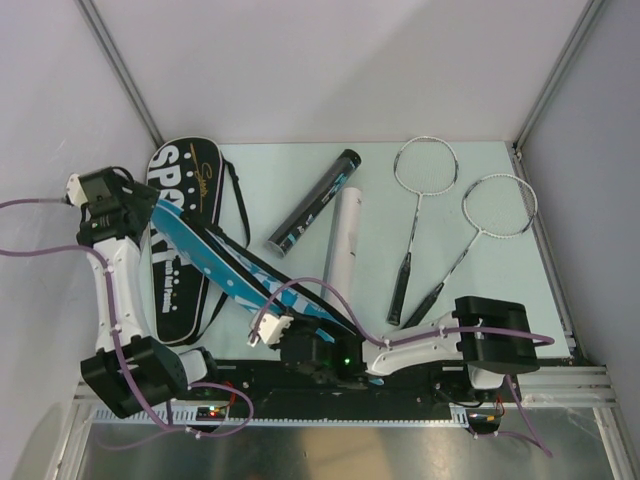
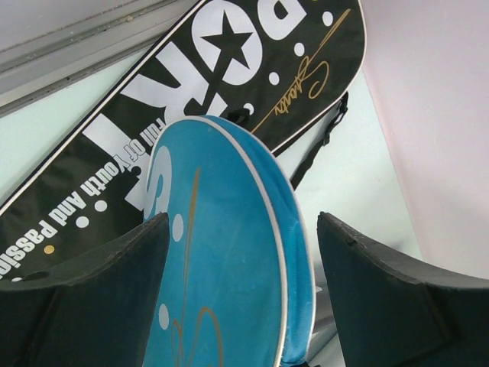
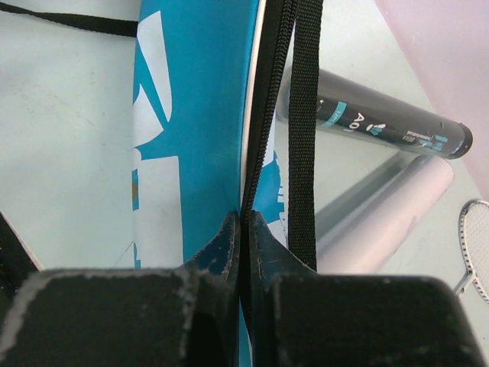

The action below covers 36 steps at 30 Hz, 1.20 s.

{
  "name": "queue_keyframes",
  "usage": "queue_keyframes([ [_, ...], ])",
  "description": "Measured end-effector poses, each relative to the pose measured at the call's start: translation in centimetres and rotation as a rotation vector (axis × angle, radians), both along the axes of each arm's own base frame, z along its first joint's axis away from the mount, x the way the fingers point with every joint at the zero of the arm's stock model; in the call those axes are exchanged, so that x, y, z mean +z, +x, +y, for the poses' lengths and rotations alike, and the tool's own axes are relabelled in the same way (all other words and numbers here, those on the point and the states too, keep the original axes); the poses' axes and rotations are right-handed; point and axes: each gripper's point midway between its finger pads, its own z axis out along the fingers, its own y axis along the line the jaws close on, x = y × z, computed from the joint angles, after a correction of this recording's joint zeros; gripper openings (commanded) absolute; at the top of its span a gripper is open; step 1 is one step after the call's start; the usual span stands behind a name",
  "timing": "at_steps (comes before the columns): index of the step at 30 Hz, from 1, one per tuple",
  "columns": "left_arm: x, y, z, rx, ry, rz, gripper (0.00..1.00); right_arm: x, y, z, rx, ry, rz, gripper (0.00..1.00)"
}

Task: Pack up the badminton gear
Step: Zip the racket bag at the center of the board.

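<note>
Pale green tabletop (image 1: 500, 285) fills the overhead view, walled in by plain white panels and aluminium rails. At the left of that view we see the black "SPORT" cover (image 1: 185, 175) lying lengthwise. The blue cover (image 1: 200, 255) is laid slantwise across it, running from the upper left down toward the bottom centre.

We find the left gripper (image 1: 145, 207) at the blue cover's upper end. In the left wrist view its jaws stand wide apart, one on each side of the cover's rounded tip (image 2: 221, 260). We cannot tell whether either finger touches the fabric. The black cover (image 2: 191, 69) shows behind it, its white lettering filling the upper part of that frame.

The right gripper (image 1: 262, 330) sits at the lower end of the blue cover. In the right wrist view its fingers (image 3: 229, 245) are pressed together, pinching the cover's zipped edge (image 3: 199, 115). A black strap (image 3: 306, 115) runs up the frame just right of the pinch.

Near the centre of the overhead view we see the black teal-printed tube (image 1: 315, 203) lying at a slant. The white tube (image 1: 342, 245) lies just beside it, to its right.

Two thin-framed rackets rest on the right side of the table, heads toward the upper right. We see one racket (image 1: 402, 285) on the left and the other racket (image 1: 430, 300) on the right, their handles close together.
</note>
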Motion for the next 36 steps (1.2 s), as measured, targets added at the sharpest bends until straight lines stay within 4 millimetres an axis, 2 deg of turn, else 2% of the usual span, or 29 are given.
queue_keyframes([
  [6,0.7,-0.1,-0.6,-0.021,-0.014,-0.029,0.82,0.0,-0.9,-0.1,0.044,-0.010,-0.038,0.00],
  [8,0.7,0.1,-1.0,-0.039,-0.029,-0.034,0.78,0.2,-1.2,0.1,0.056,-0.009,-0.049,0.00],
  [11,0.5,0.3,-1.7,-0.060,-0.060,-0.043,0.67,0.3,-1.5,0.2,0.068,-0.012,-0.063,0.00],
  [14,-0.9,0.0,-2.2,-0.067,-0.092,-0.019,0.60,0.5,-1.6,0.3,0.075,-0.014,-0.072,0.00],
  [18,-3.1,-0.7,-2.3,-0.058,-0.111,0.032,0.59,0.4,-1.6,0.3,0.077,-0.016,-0.074,0.00],
  [23,-3.3,-0.7,-2.3,-0.058,-0.113,0.038,0.55,0.4,-2.1,0.4,0.092,-0.015,-0.082,0.00],
  [28,-3.4,-0.5,-2.3,-0.065,-0.117,0.048,0.65,0.2,-2.4,0.3,0.111,-0.015,-0.090,0.00],
  [36,-2.4,-0.2,-2.1,-0.070,-0.102,0.026,0.55,-0.1,-2.1,-1.0,0.117,-0.003,-0.083,0.00],
])
